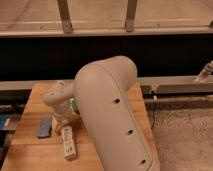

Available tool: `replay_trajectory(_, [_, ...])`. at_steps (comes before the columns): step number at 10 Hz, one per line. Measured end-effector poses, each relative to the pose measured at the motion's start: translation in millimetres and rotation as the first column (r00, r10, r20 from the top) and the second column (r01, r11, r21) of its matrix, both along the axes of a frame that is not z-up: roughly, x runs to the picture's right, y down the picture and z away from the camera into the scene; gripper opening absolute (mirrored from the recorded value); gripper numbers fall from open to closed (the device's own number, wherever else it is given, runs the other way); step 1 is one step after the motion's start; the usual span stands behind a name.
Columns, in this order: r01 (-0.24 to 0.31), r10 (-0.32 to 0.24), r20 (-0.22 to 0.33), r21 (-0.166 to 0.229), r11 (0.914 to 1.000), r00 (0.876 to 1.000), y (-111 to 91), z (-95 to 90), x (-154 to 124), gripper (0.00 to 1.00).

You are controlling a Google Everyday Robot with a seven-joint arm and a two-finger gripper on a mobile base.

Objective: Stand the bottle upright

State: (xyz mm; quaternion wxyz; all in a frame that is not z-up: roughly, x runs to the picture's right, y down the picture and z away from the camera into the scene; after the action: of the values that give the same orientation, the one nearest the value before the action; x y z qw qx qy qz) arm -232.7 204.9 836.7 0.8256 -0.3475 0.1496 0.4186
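Observation:
The bottle (68, 143) is small, slim and white with a pale label. It lies on its side on the wooden table (35, 155), near the front, pointing roughly away from the camera. My gripper (65, 121) hangs from the pale wrist just above the bottle's far end, very close to it or touching it. My large beige arm (112, 115) fills the middle of the view and hides the table's right part.
A flat dark case (45, 127) lies on the table just left of the bottle. A small green thing (73, 104) shows behind the wrist. A dark rail and glass wall run behind the table. Speckled floor lies at the right.

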Motion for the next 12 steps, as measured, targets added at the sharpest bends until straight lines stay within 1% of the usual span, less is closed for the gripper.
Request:
replay_trajectory(5, [-0.024,0.024,-0.018,-0.018,0.9995,1.0,8.4,0.4,9.2,0.8])
replay_trajectory(6, [-0.031,0.03,-0.02,-0.019,0.9993,0.999,9.9,1.0,9.9,0.75])
replay_trajectory(8, [-0.029,0.029,-0.02,-0.016,0.9995,0.999,11.0,0.5,7.5,0.58])
replay_trajectory(9, [-0.025,0.025,-0.019,-0.01,0.9996,1.0,10.3,-1.6,4.3,0.48])
replay_trajectory(10, [-0.016,0.016,-0.021,-0.003,0.9999,1.0,8.3,-5.3,1.5,0.37])
replay_trajectory(11, [-0.011,0.011,-0.023,0.006,0.9999,1.0,5.2,-8.5,-0.2,0.28])
replay_trajectory(12, [-0.001,0.002,-0.032,0.025,0.9997,0.999,-2.1,-13.9,0.3,0.16])
